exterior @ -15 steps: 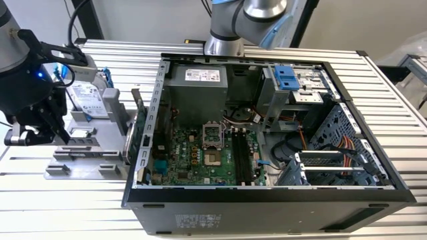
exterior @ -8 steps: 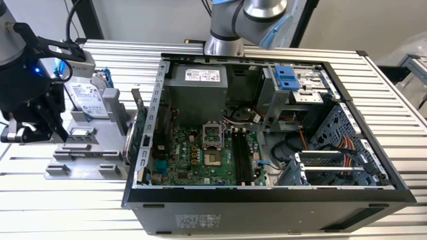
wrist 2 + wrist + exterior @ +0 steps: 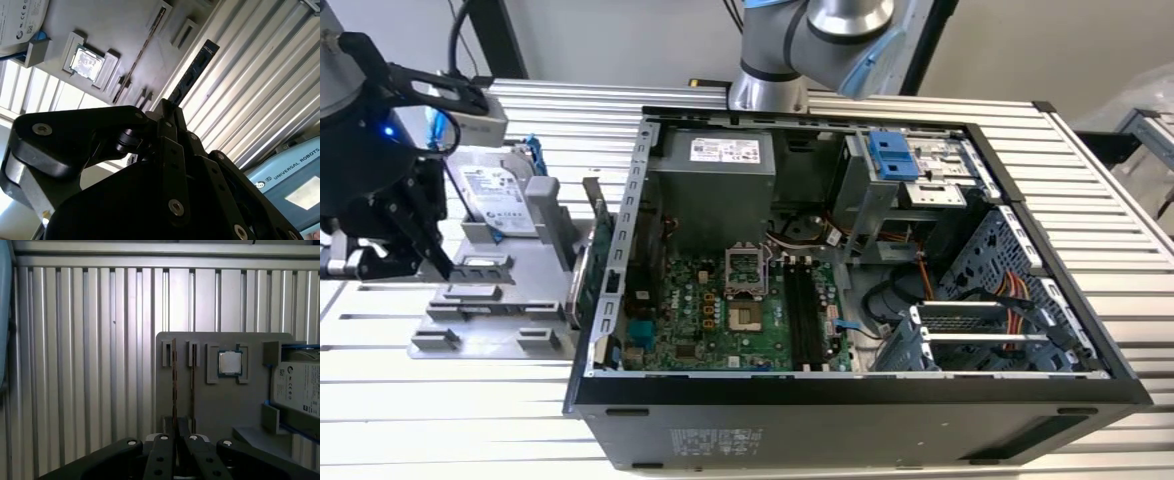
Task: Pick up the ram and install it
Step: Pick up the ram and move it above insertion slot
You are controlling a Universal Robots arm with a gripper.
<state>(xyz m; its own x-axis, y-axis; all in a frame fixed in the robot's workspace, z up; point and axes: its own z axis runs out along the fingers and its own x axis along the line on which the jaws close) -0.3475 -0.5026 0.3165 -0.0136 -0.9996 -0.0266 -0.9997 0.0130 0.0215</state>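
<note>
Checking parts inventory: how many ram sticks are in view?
2. One ram stick juts from the gripper; a second stick lies on edge in the grey holder. Installed ones may be hidden.

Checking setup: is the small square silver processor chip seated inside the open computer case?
No, in the first wrist view the chip sits in the grey holder tray.

I'm looking at a robotics lab bench: a slotted aluminium table, an open desktop computer case and a grey parts fixture beside it.
</note>
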